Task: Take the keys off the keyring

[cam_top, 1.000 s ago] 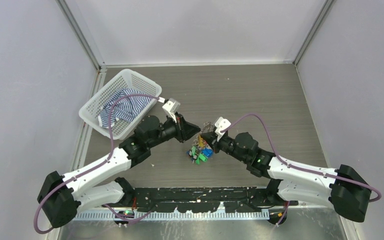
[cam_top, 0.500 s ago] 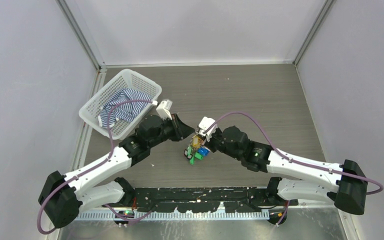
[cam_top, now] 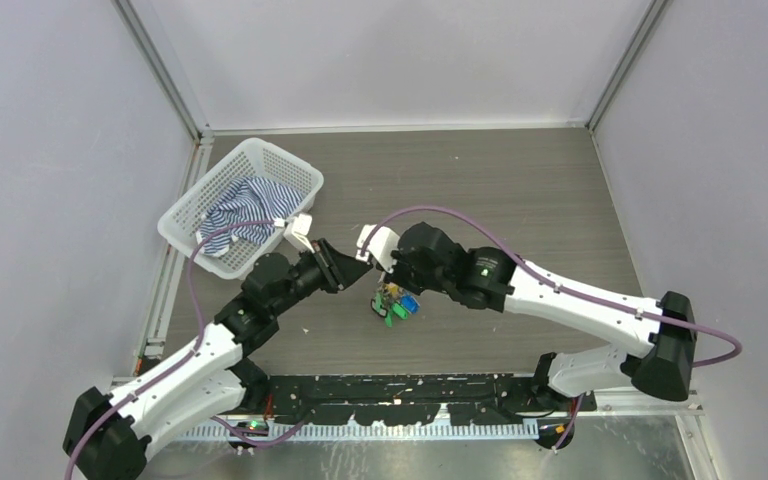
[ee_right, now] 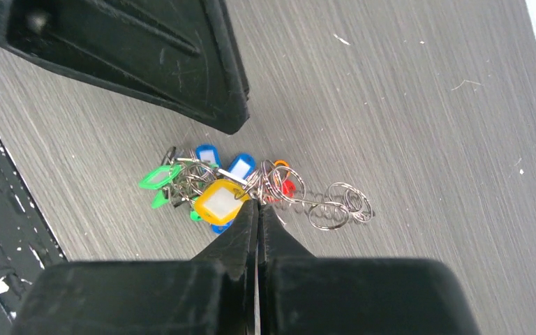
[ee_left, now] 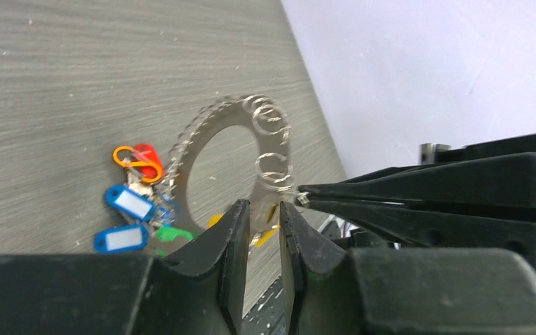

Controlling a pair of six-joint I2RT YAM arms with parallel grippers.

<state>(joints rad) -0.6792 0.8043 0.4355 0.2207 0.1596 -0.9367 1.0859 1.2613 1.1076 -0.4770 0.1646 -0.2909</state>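
The step in hand seems to be steadying the keyring (ee_left: 213, 118), which stands upright over the desk (ee_left: 77, 84) with the keys (ee_left: 131, 204) bunched at its low side. The right claw (ee_left: 300, 198) is closed and pinches the ring's edge. The left claw (ee_left: 262, 209) is narrowly parted around the ring; whether it presses, I cannot tell. Next, I think, one key must be slid toward the ring's split.

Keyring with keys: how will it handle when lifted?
Keyring is likely stiff: it keeps a clean round shape. Keys will probably dangle and swing, since they sit in a loose, tangled clump. It's thin, shiny metal, so it may slip under a pinch.
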